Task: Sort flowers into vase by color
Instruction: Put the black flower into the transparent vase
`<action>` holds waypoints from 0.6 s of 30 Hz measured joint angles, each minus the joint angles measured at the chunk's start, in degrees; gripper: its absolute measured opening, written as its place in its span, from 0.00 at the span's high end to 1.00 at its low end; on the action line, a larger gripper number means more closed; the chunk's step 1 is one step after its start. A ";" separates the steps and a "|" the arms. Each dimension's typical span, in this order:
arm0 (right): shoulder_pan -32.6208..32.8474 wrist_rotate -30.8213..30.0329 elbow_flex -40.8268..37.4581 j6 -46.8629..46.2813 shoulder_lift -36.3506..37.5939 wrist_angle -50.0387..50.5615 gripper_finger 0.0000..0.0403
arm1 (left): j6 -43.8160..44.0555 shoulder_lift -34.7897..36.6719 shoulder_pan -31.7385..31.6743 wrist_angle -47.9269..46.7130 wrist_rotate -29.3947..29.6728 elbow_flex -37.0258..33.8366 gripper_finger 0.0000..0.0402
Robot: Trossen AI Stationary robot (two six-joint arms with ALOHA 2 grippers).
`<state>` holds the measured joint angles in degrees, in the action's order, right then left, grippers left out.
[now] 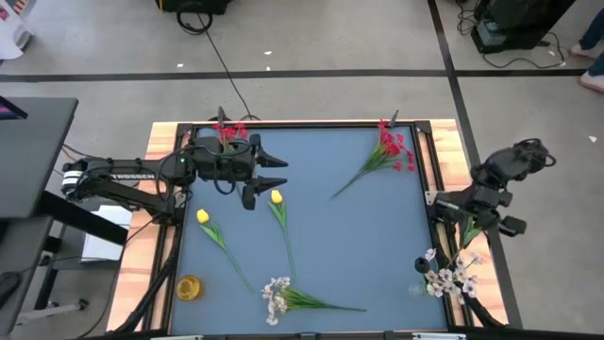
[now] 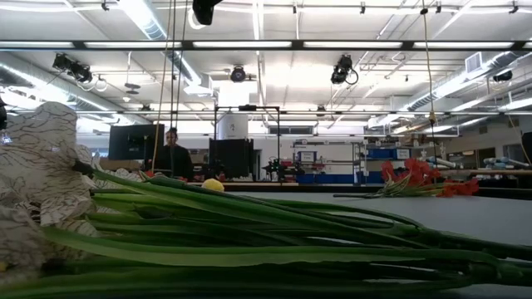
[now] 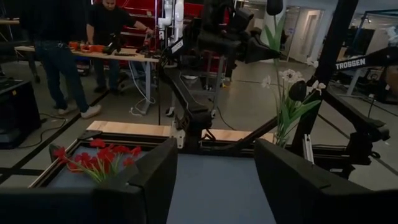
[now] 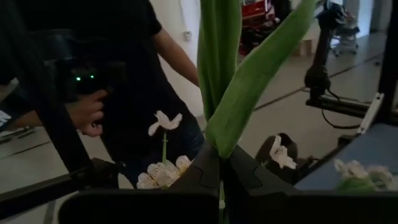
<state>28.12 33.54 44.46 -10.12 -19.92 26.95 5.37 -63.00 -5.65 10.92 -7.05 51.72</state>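
- Low in the high view, near the bottom edge, a white spray (image 1: 276, 296) lies flat with its green stalk running right; the low view looks straight along these leaves, so it sits closest to the front rim and fills that camera's sight.
- Left of it, at the lower left of the mat (image 1: 321, 217), a small yellow vase (image 1: 189, 287) stands, seemingly the home for yellow blooms.
- Two yellow tulips lie loose above that: one tulip (image 1: 203, 217) near the left edge, a second tulip (image 1: 276, 197) nearer the middle, stalks trailing down and closer together.
- At the lower right corner, white blossoms (image 1: 444, 276) stand up as if already in a holder; I cannot make out the holder itself.
- Just above them the right gripper (image 4: 221, 163) is clamped on a green stem (image 4: 219, 68), held upright, probably to drop it in among those whites.
- Mid-left, the left gripper (image 1: 257, 179) hovers with jaws parted and nothing between them, just beside the second tulip; its arm partly hides red blooms (image 1: 229, 130) at the top left edge.
- Upper right, a red bunch (image 1: 390, 149) lies loose on the mat, stalk pointing down-left, not yet sorted.
- Beyond the table, people (image 3: 53, 50) stand in the room, well clear.
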 joint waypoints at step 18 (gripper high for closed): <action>2.32 3.12 -5.61 6.00 -0.02 1.83 0.88 | -0.01 0.00 0.00 -0.02 0.00 0.01 0.45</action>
<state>30.44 36.66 38.85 -4.11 -19.94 28.77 5.36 -63.00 -5.65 10.90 -7.05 51.73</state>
